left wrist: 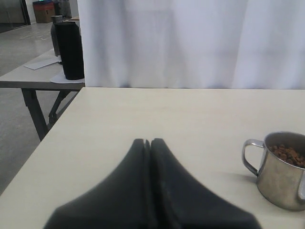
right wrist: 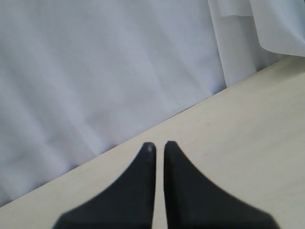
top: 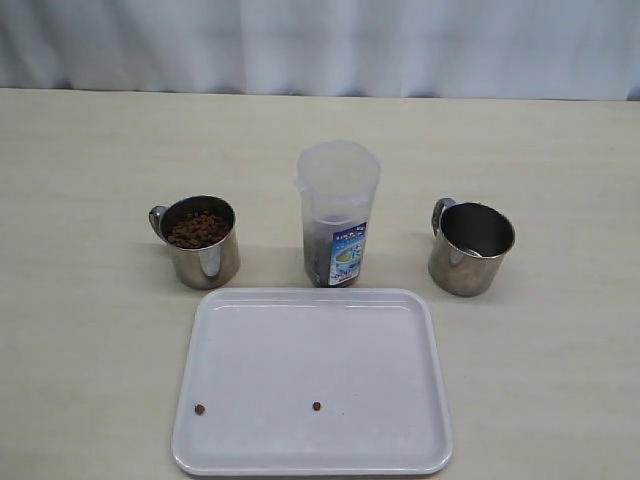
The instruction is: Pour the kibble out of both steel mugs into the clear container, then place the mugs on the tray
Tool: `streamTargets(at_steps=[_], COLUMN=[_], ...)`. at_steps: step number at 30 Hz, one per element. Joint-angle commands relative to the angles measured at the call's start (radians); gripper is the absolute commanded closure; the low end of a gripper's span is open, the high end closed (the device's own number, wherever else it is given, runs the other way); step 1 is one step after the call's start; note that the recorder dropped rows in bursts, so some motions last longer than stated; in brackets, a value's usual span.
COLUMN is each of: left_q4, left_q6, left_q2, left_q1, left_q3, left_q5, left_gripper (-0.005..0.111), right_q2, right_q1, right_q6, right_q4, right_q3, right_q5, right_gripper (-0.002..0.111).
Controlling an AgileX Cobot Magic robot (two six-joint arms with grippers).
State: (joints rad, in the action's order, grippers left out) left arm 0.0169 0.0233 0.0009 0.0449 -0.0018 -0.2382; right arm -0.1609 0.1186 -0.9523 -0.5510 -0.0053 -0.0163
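Observation:
Two steel mugs flank the clear container (top: 338, 215) on the table. The left mug (top: 203, 245) is full of kibble (top: 197, 229); the right mug (top: 468, 250) looks empty. A layer of kibble shows low inside the container. The white tray (top: 260, 350) lies in front of them with two stray pellets (top: 199, 409) on it. Neither gripper shows in the exterior view. My left gripper (left wrist: 148, 141) is shut and empty, hovering over the table with the full mug (left wrist: 283, 171) off to one side. My right gripper (right wrist: 159, 144) is shut on nothing, over bare table near the curtain.
A white curtain (top: 320, 45) hangs along the table's far edge. In the left wrist view a second table (left wrist: 28, 78) with a black canister (left wrist: 71, 50) stands beyond this table's side edge.

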Motion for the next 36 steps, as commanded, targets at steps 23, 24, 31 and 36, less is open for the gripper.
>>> streamTargets(at_steps=[23,24,31,36], left_q4=[-0.003,-0.003,-0.003,-0.003], left_q6=[-0.002,-0.002,-0.002,-0.002], left_q2=[-0.001,-0.001,-0.001,-0.001], left_q1=[-0.005,-0.005,-0.005,-0.005], left_q3=[0.002,0.002,0.002,0.002], left_q5=[0.01,0.01,0.01,0.01], left_gripper=[0.107,0.107,0.107,0.107], right_q2=[0.161,0.161,0.161,0.161], right_q1=[-0.006,-0.006,-0.155,-0.233], right_q6=[0.994,0.994,0.995,0.995], right_q4=[0.618,0.618,0.587,0.587], right_q3=[0.005,0.005,0.005,0.005], right_q5=[0.209,0.209,0.209,0.209], right_gripper=[0.104,0.104,0.104,0.104])
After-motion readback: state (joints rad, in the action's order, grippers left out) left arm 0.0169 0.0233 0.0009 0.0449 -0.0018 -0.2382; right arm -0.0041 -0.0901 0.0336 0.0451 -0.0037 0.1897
